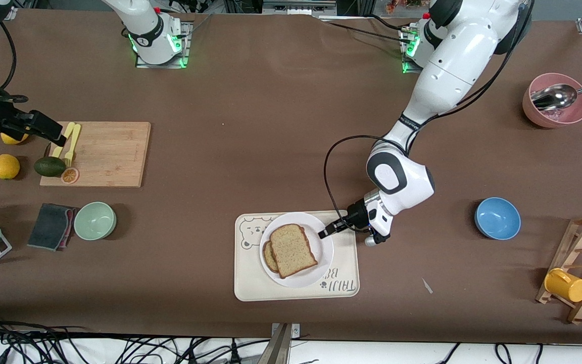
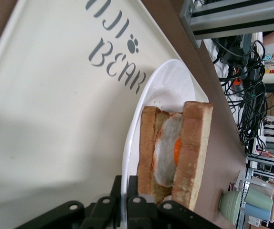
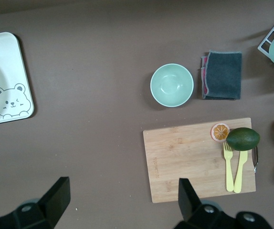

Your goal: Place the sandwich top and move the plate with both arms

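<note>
The speckled tan bread slice with a brown crust lay on top of the egg sandwich on the round white plate, which sat on the cream bear tray on the brown bench. The left gripper pinched the plate's rim. The right gripper waited over the wooden cutting board's edge — fingers spread wide.

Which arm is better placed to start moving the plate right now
Left. The left gripper is already at the plate's rim, fingers closed on its edge, sandwich top in place. The right gripper hangs open over the cutting board.
</note>
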Controlling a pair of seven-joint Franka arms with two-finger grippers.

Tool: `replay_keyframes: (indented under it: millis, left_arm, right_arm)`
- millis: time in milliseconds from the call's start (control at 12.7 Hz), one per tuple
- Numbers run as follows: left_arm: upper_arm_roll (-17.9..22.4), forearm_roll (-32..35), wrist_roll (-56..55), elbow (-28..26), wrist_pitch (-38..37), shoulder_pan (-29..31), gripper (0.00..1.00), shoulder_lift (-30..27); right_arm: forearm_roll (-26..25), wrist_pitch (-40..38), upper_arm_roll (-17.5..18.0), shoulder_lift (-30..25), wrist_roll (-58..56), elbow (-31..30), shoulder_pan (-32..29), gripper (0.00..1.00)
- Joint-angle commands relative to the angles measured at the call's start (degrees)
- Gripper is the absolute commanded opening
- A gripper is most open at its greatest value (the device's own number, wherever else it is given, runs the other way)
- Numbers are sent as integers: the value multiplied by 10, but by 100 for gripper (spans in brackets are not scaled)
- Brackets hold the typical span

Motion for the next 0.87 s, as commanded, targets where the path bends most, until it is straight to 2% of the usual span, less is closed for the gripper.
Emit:
replay_keyframes:
  millis: [0, 79, 316, 553, 789]
  left_arm:
    - [4, -11, 0, 13, 3, -2, 83, -3]
    - [4, -11, 3, 2, 2, 0, 99, -11]
    - [3, -3, 5, -60, -5, 14, 99, -65]
    - [3, 22, 5, -154, -34, 27, 99, -154]
    - [3, 74, 5, -248, -51, 41, 99, -233]
  right_arm:
    - [2, -13, 4, -5, 1, 9, 1, 100]
    - [2, -14, 4, -6, 0, 9, 1, 100]
    - [2, -14, 4, -5, -1, 9, 1, 100]
    - [2, -19, 5, -2, -1, 7, 2, 100]
    - [1, -27, 24, -1, 3, 8, 2, 100]
